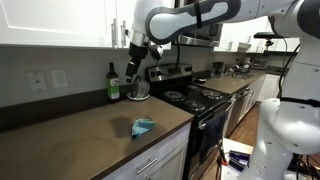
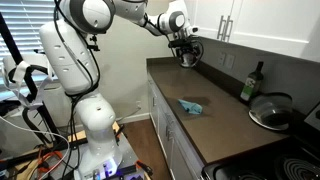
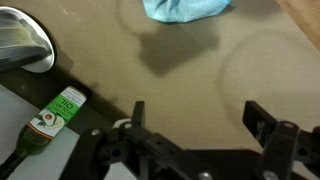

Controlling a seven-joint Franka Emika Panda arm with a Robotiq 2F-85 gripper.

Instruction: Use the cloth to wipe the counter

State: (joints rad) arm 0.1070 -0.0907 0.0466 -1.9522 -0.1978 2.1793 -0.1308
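Observation:
A light blue cloth [image 1: 144,127] lies crumpled on the dark brown counter [image 1: 80,135]; it also shows in an exterior view [image 2: 191,106] and at the top edge of the wrist view [image 3: 185,9]. My gripper [image 1: 134,62] hangs high above the counter, well clear of the cloth, near the back wall; it also shows in an exterior view [image 2: 187,58]. In the wrist view the gripper [image 3: 195,115] has its fingers spread wide with nothing between them.
A green bottle [image 1: 113,84] stands by the backsplash, also in the wrist view [image 3: 50,118]. A glass lid [image 1: 138,91] sits beside it; the lid shows in the wrist view [image 3: 22,40]. A black stove [image 1: 200,97] adjoins the counter. White cabinets hang above.

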